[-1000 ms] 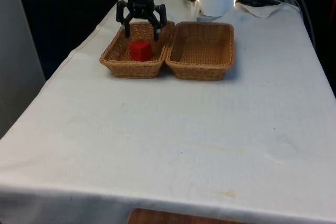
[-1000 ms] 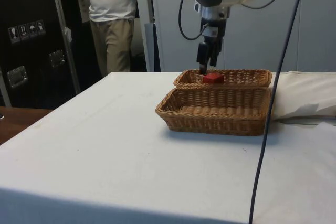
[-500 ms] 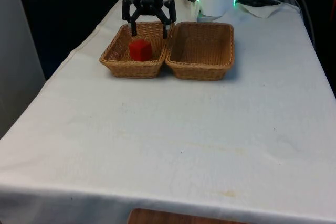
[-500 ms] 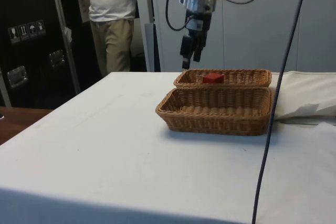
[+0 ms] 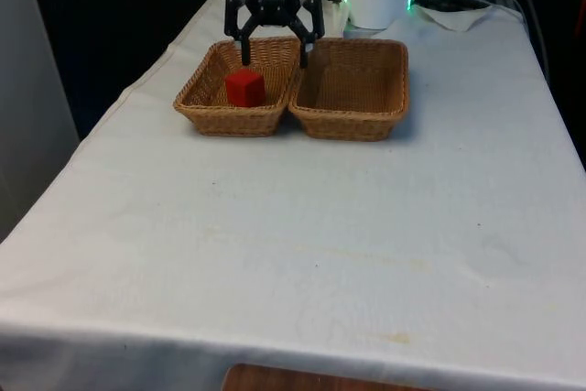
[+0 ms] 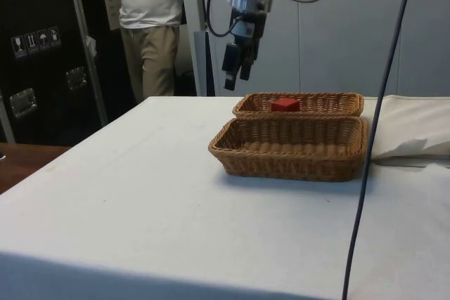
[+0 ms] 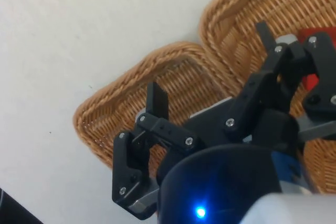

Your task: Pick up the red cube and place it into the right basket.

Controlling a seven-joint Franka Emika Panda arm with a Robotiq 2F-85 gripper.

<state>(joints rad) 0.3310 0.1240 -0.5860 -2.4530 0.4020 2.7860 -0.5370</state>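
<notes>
Front view, L to R: wicker basket on the front view's left holds the red cube, cube resting on the basket floor, roughly mid-basket. Gripper hangs above that basket's near edge, near the seam w/ the second basket, fingers spread wide, nothing between them, well clear of the cube. Second wicker basket sits just beside the first on the front view's right, long sides touching or nearly so; nothing visible inside it. Both on the white tablecloth.

Side view, L to R: person in white top & tan trousers stands behind the table's far corner by the dark cabinets. Gripper up in the air, above and to the side of the baskets, not touching anything. Near basket in front, the basket w/ the cube behind it; only the cube's top shows over the rim.

Wrist view: fingers apart, empty; wicker of both baskets below, a bit of red cube seen past the far finger, partly hidden by the gripper linkage.
</notes>
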